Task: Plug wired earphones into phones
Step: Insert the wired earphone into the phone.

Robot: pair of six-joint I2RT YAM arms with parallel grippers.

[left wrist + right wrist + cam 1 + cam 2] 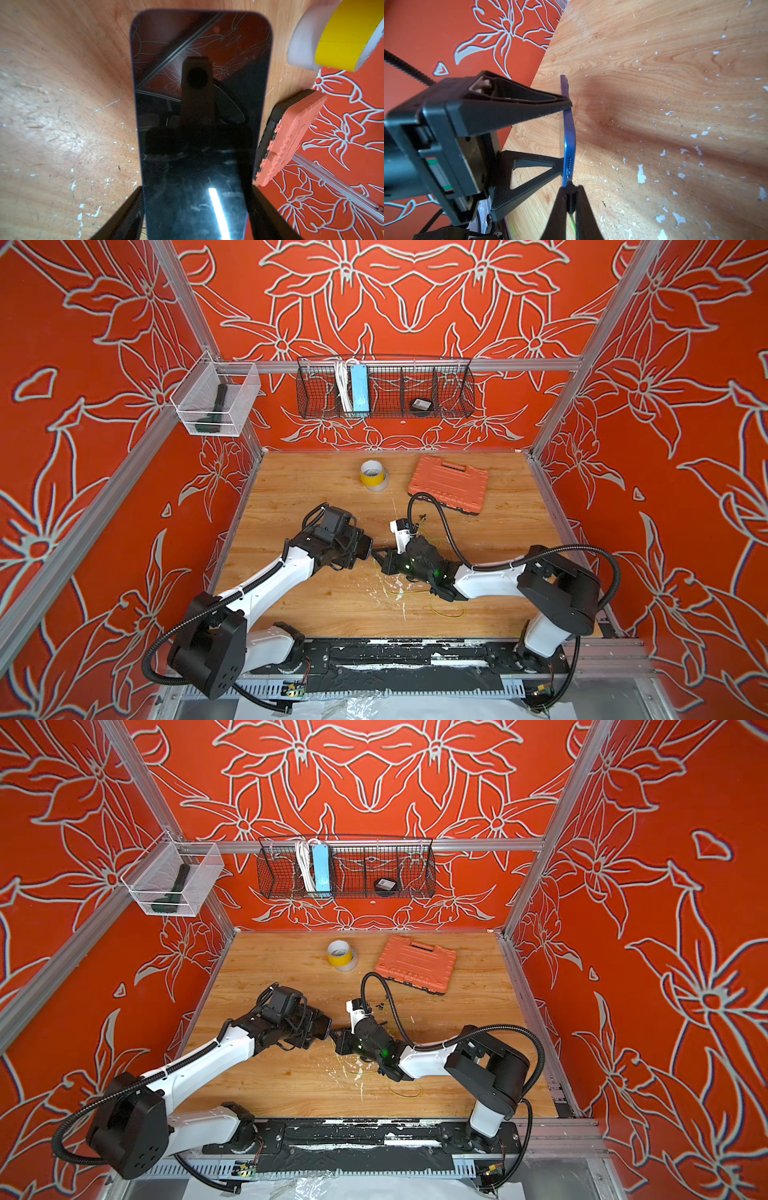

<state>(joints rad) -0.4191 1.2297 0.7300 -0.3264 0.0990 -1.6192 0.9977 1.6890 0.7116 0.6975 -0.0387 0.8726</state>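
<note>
Table (pixel 311 497) holds tape (pixel 372 475), case (pixel 449 484), earphones (pixel 446 616)

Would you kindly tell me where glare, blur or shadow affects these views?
Left wrist view: the glossy black rectangular smartphone mirrors its surroundings, with a white glare streak on its screen; the yellow tape roll is soft. Right wrist view: the right gripper, shut on the small black plug, is dark and blurred near the lens; a shadow crosses the wooden table. Both top views: evenly lit.

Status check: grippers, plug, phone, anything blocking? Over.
Left gripper clamped on phone, held aloft. Right gripper shut on plug, tip at phone's bottom edge; seating not confirmed. Nothing between them.
</note>
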